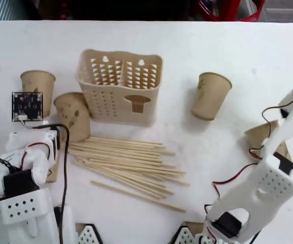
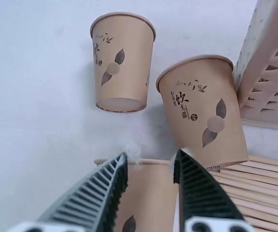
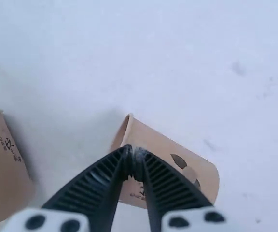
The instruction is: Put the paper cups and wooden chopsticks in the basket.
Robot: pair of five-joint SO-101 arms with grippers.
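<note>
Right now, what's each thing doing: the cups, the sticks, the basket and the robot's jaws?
Basket, standing up, empty.
Chopsticks, heaped on the table before the basket.
Cups, tipped on their sides on the table, none in the basket.
Left jaws, open over one cup.
Right jaws, shut by a tipped cup.

Table (image 1: 238, 56) was plain white. Basket (image 1: 118, 86) was cream, its walls patterned with rows of slots and round holes. Paper cups (image 1: 211, 95) were kraft tan, each printed with a brown leaf, a pale dot and dark characters. Chopsticks (image 1: 126, 162), at the basket's 6 o'clock, were pale straw-coloured wood. Left gripper (image 2: 151, 155) and right gripper (image 3: 134, 151) had black ribbed fingers (image 2: 100, 188) on white bodies. Wires (image 1: 231, 179) were red and black.
</note>
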